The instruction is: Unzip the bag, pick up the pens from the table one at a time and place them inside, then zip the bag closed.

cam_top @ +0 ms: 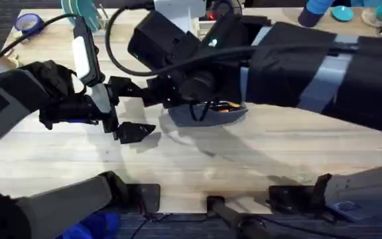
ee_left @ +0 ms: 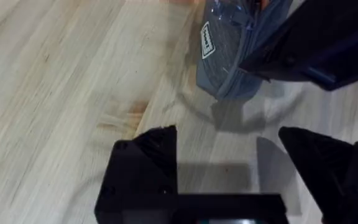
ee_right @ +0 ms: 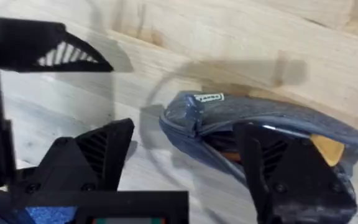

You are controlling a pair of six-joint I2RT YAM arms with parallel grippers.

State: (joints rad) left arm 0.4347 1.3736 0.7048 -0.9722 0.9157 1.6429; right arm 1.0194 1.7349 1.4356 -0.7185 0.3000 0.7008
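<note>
Overhead, bare light wooden plank table point(cam_top: 257, 149) surrounds the blue-grey fabric pouch point(cam_top: 207, 113); left gripper point(ee_left: 229, 155) and right gripper point(ee_right: 185, 158) both spread apart.

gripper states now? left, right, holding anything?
Left gripper: open, holding nothing, near the bag.
Right gripper: open, fingers straddling the bag's end, not clamped.

Only the back of the pencil pouch point(cam_top: 207, 114) is buried under the right arm in the overhead view, so its grey front side and a bit of orange inside peek out. From the left wrist, the pouch point(ee_left: 229, 56) runs off the frame edge and the right gripper point(ee_left: 303, 46) covers its far side. Something orange point(ee_right: 327, 149) sits inside the pouch opening, partly behind a finger point(ee_right: 291, 177); can't tell what it is.
</note>
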